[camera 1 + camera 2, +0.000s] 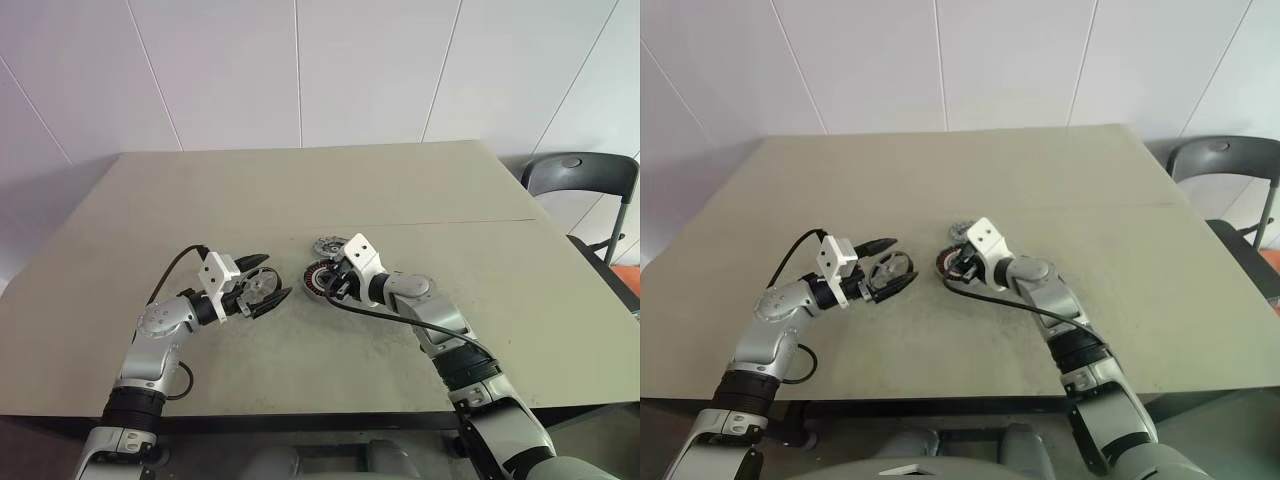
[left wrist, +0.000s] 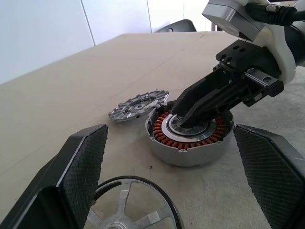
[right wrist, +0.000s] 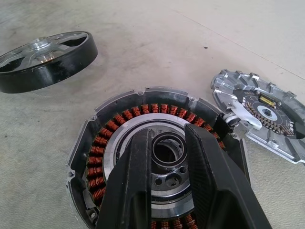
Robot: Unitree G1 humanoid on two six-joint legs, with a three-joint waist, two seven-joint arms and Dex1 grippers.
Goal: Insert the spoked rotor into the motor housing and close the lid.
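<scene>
1. While the spoked rotor [image 3: 45,59] lies flat on the table [image 1: 300,190], between the spread fingers of the left gripper [image 1: 266,288], it should be gripped by its dark rim and kept level.
2. The left fingers [image 2: 78,164] stand wide apart, holding nothing.
3. The right gripper [image 3: 164,157] has its fingers narrowly parted at the silver centre of the motor housing [image 3: 107,138], seemingly steadying it.
4. The lid [image 3: 264,117] rests just beside the housing, awaiting the final step.
</scene>
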